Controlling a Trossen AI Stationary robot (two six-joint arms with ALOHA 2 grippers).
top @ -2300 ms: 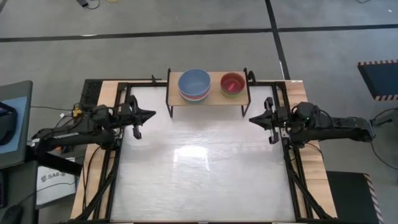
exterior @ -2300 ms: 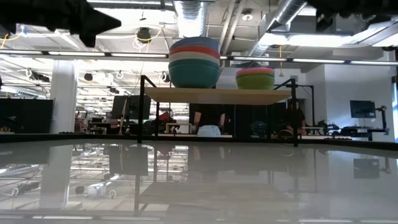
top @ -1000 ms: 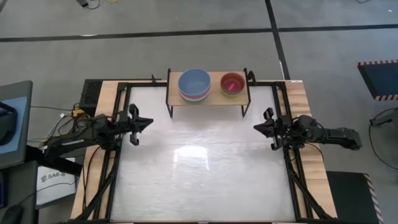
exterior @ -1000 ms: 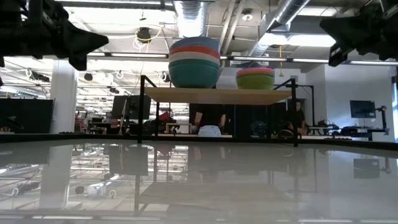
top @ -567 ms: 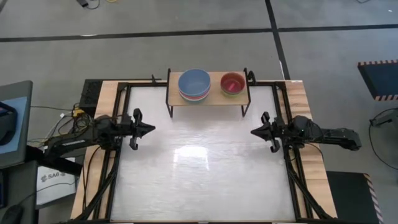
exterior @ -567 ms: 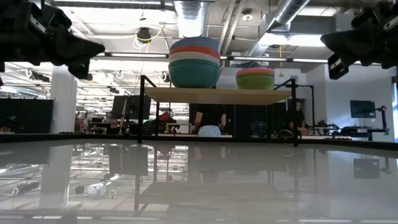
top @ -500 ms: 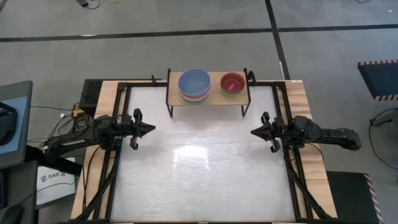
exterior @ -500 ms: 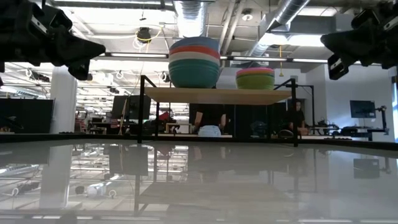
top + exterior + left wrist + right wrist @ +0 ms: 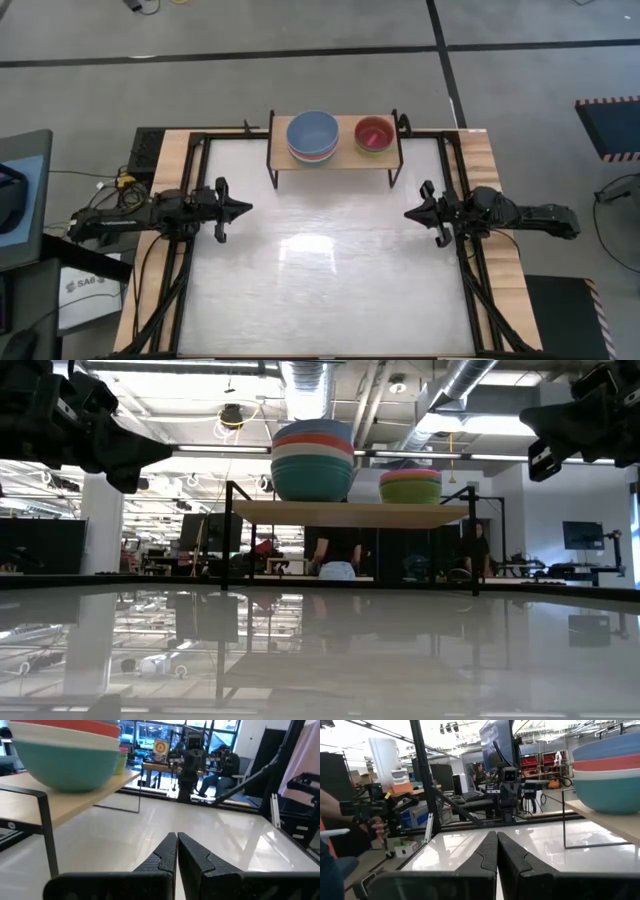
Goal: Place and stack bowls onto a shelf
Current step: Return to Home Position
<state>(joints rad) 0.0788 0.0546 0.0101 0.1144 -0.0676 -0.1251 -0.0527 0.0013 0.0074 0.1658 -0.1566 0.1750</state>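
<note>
The light-wood shelf (image 9: 345,152) on black legs stands at the table's far edge. On it stand a stack of larger bowls (image 9: 312,136), light blue on top, and a stack of smaller bowls (image 9: 375,135), pink on top; the low view shows the larger stack (image 9: 312,463) and the smaller stack (image 9: 409,487). My left gripper (image 9: 245,207) is shut and empty at the table's left side, above the table. My right gripper (image 9: 408,214) is shut and empty at the right side. Their shut fingers show in the left wrist view (image 9: 177,851) and the right wrist view (image 9: 497,849).
The white tabletop (image 9: 330,280) lies between the two arms, within a black frame (image 9: 470,290). People and equipment show in the room beyond the table in the low view (image 9: 335,550).
My left gripper has gone toward the table's near edge. My right gripper has drifted slightly toward the near edge. Both stay shut. The bowls and shelf have not moved.
</note>
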